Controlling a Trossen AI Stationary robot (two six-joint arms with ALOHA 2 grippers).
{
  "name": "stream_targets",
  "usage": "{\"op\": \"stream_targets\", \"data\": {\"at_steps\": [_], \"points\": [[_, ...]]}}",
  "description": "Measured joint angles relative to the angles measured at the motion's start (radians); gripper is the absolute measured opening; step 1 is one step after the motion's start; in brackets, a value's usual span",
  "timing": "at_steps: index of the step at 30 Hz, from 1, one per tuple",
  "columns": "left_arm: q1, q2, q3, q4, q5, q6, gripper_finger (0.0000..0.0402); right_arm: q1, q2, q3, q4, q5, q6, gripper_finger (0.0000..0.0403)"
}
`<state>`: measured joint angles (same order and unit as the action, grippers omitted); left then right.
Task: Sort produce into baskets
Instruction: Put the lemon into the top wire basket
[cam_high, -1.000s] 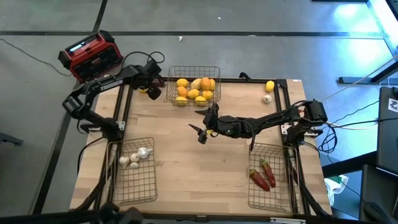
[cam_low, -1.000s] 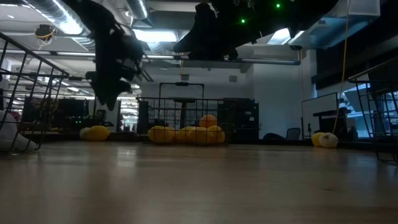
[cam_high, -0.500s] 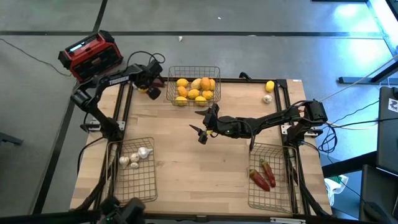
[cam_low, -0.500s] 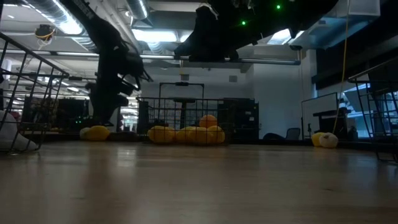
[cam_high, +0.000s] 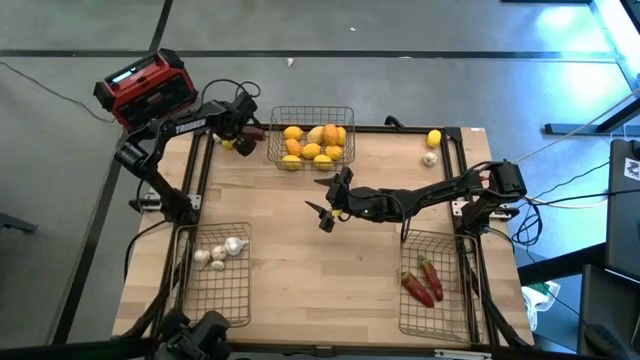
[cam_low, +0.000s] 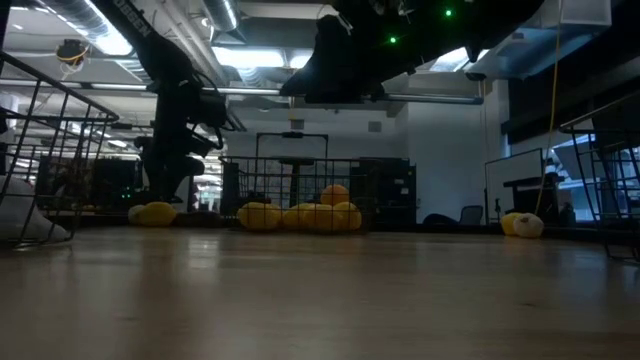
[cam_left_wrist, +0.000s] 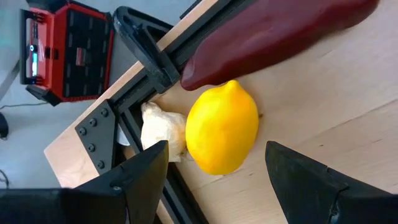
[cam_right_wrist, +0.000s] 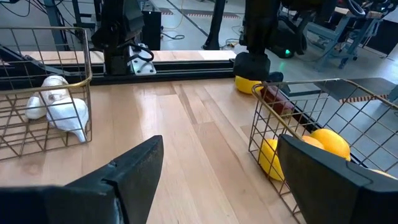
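Left gripper (cam_left_wrist: 214, 180) agape, empty, above glossy lemon (cam_left_wrist: 222, 127), knobbly garlic (cam_left_wrist: 160, 127), dark-red chili (cam_left_wrist: 273, 31) partly seen overhead; right gripper (cam_right_wrist: 214, 180) agape, empty.

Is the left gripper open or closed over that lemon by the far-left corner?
Open. In the left wrist view the left gripper has its fingers spread wide either side of the lemon, touching nothing.
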<state>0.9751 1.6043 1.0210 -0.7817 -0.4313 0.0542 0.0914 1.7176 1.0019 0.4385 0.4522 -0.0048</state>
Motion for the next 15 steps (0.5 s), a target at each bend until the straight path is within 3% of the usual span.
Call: {"op": "stream_targets", "data": {"at_steps": [15], "points": [[-0.014, 0.000, -0.002, -0.072, 0.004, -0.027, 0.0265, 0.000, 0.000, 0.000, 0.001, 0.000, 0.000, 0.0310]]}}
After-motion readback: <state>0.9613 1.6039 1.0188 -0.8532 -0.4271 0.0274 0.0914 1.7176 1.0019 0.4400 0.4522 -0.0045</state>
